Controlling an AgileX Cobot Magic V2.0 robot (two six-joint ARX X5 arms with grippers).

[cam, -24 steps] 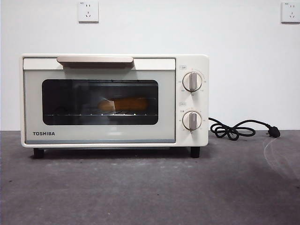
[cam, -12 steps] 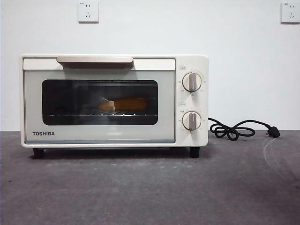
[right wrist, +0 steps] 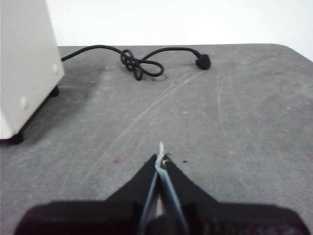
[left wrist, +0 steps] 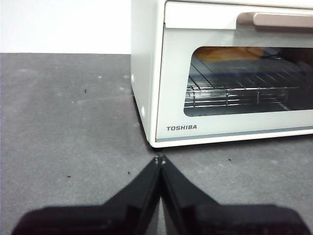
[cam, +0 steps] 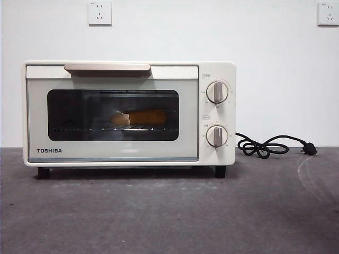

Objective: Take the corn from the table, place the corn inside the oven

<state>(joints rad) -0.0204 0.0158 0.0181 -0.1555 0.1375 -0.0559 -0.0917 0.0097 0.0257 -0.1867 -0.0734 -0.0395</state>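
Corn [cam: 140,118] is seen through the dark glass window of the oven [cam: 128,113], lying lengthwise on the wire rack behind the shut door; in the left wrist view only a yellow-orange part of it [left wrist: 230,53] is visible at the back of the rack. The word TOSHIBA is printed in dark capitals on the lower corner of the door, readable in both the front and left wrist views. Small markings are set around the two round knobs [cam: 217,92], but they are too fine to be read. The bar handle [cam: 107,67] is fixed along the door's upper edge.

The left gripper [left wrist: 160,160] is held low over the table [cam: 169,211], its two black jaws pressed together with nothing between them; the oven's lettered front corner lies just ahead of its tips. The right gripper [right wrist: 160,155] is likewise closed on nothing, with a pale sliver showing where the jaws meet. The oven's cream side wall is seen off to one side of it, and the black cord [right wrist: 142,61] with its plug is coiled well ahead of it on the grey surface. Two white wall sockets [cam: 99,12] are mounted, one above the oven and the other far to its right.
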